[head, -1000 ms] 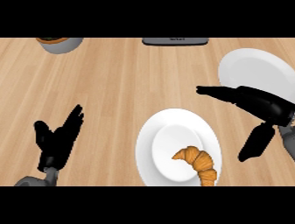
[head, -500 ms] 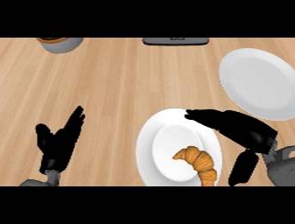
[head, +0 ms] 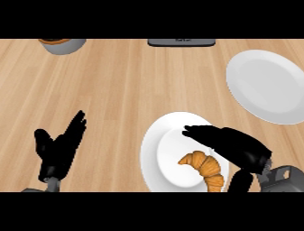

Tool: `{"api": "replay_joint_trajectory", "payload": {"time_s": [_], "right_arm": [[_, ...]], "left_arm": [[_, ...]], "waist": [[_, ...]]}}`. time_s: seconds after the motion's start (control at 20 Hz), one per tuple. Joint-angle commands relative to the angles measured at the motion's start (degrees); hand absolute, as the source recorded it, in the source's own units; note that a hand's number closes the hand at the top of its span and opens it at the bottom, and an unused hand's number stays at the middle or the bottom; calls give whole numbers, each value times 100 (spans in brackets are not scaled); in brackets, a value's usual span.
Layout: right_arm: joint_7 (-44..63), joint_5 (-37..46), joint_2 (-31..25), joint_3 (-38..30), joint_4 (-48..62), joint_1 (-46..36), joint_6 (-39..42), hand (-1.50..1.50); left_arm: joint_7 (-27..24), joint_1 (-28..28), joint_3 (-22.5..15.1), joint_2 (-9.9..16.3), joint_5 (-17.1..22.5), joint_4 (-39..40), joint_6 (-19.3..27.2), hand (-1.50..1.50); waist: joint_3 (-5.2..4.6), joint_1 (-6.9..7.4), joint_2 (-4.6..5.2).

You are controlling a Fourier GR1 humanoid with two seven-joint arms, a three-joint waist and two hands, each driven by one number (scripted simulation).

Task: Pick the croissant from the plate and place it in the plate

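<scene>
Wooden counter (head: 127, 90) across the whole view. Bare white plate (head: 271, 85) near the right edge; second white plate (head: 164, 153) at the near edge, carrying the croissant (head: 205, 168) on its near right part. Right hand (head: 231, 144) over that plate, fingers extended and loosely spread above the croissant, thumb down at its right side, nothing clasped. Left hand (head: 59, 146) at the near left, open, fingers up, resting, holding nothing. Grey bowl (head: 62, 44) at the far left edge. Dark flat object (head: 181, 42) at the far edge, middle.
</scene>
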Motion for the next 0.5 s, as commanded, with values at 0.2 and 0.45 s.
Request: {"api": "replay_joint_trajectory", "payload": {"time_s": [0.2,0.45], "right_arm": [[132,893,179,-40,-183,197,92,-150],[-388,1614,599,153,679,244,-402,-150]], "left_arm": [[345,89,75,-212,-211,-191,-60,0],[160,-67,296,-328,-295,148,-311,0]], "waist": [[-17,-1,15],[-17,5,20]]}}
